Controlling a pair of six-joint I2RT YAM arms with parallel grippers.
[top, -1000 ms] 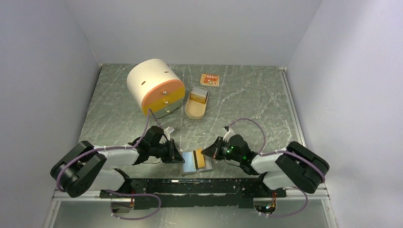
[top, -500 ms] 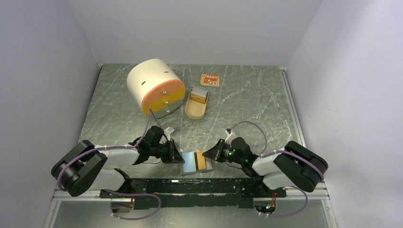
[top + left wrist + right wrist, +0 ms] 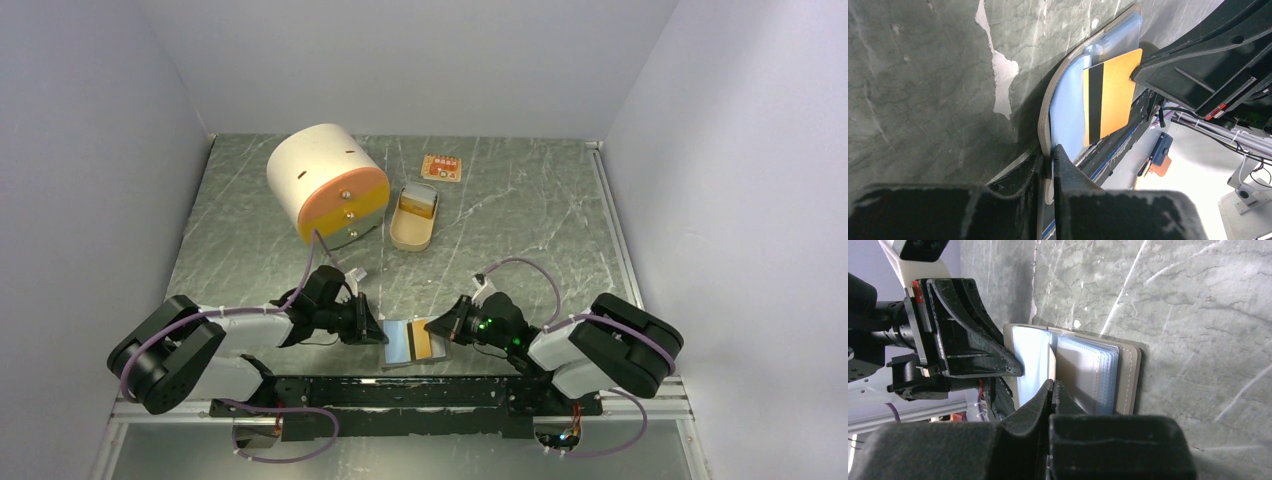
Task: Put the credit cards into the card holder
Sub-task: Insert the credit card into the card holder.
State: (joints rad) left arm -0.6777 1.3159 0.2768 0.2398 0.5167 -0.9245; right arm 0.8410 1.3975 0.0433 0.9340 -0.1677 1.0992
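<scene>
The gold-orange card (image 3: 1110, 95) lies half over the open card holder (image 3: 1068, 110) at the near edge of the surface (image 3: 520, 230). The right end effector (image 3: 1052, 384) pinches the card, and the left end effector (image 3: 1048, 151) is clamped on the holder's cover. Best to slide the card in flat, under a sleeve, with the cover braced.

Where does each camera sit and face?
Top: above and behind the bases, facing down at the table; both arms show.
Left wrist: looks along its own fingers, shut on the holder's edge, at the card and right gripper.
Right wrist: looks past its fingers, pinching that card, toward the left gripper.
All share the holder.
</scene>
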